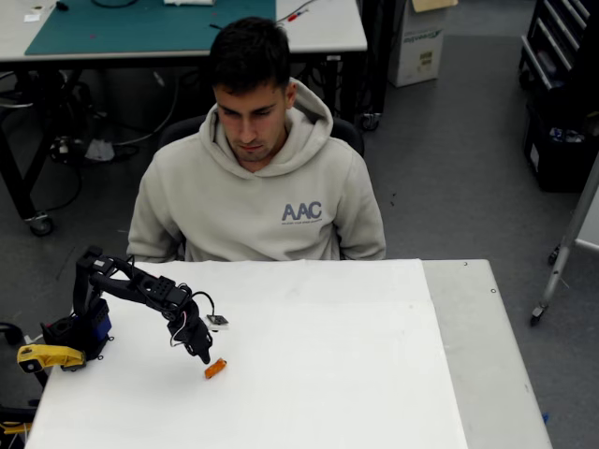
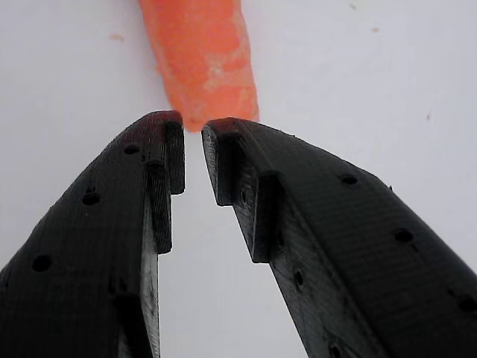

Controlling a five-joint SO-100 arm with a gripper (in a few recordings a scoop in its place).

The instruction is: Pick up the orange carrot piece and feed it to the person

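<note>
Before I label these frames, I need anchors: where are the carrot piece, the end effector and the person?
orange carrot piece (image 2: 200,56): wrist view, middle of its orange body.
end effector (image 2: 192,145): wrist view, narrow gap between its fingertips.
person (image 1: 257,187): overhead view, hoodie chest.

Bright orange carrot piece (image 1: 215,369), paler flecked orange up close in the wrist view (image 2: 201,60), on a plain white table (image 1: 328,374) with a grey strip along its right edge. Matte black gripper (image 1: 202,354), finely ribbed and dotted with small holes in the wrist view (image 2: 192,153). Black arm (image 1: 131,283) with a blue base, a yellow part (image 1: 49,356) near the table's left edge. Beige-grey hoodie on the person (image 1: 257,196), dark "AAC" lettering, dark hair.
</note>
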